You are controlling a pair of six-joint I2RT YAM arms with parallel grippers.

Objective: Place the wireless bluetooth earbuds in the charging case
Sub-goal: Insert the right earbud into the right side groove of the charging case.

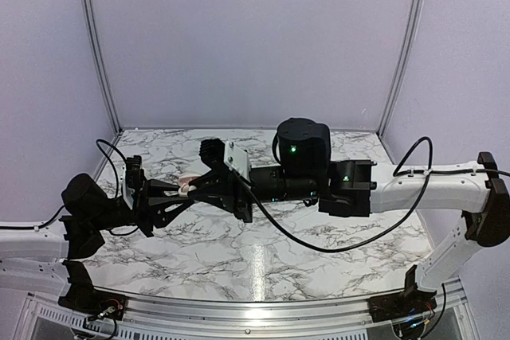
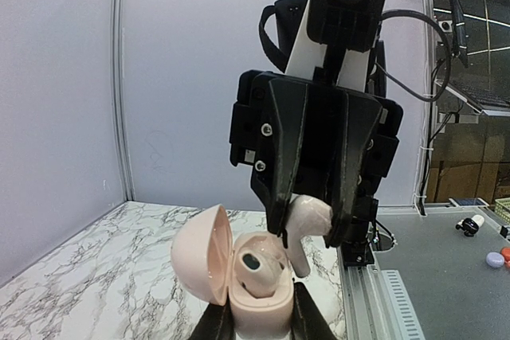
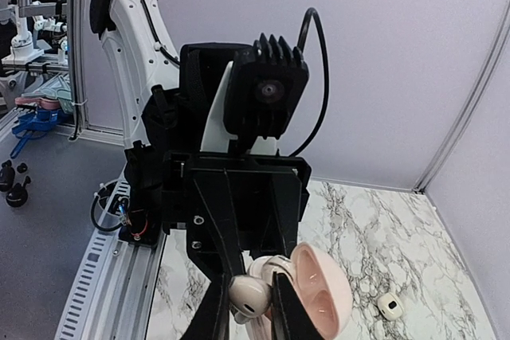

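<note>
We are clamping the pink charging case (image 2: 239, 302) in the left gripper (image 2: 260, 326) over the marble table (image 1: 239, 252), lid hanging open, one earbud (image 2: 255, 264) sitting inside. We are pinching a second earbud (image 2: 301, 254) in the right gripper (image 2: 311, 232), stem down, just above the open case.

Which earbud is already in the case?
The earbud showing a dark oval, seated in the open pink case; the other earbud is pinched in the right gripper above it.
</note>
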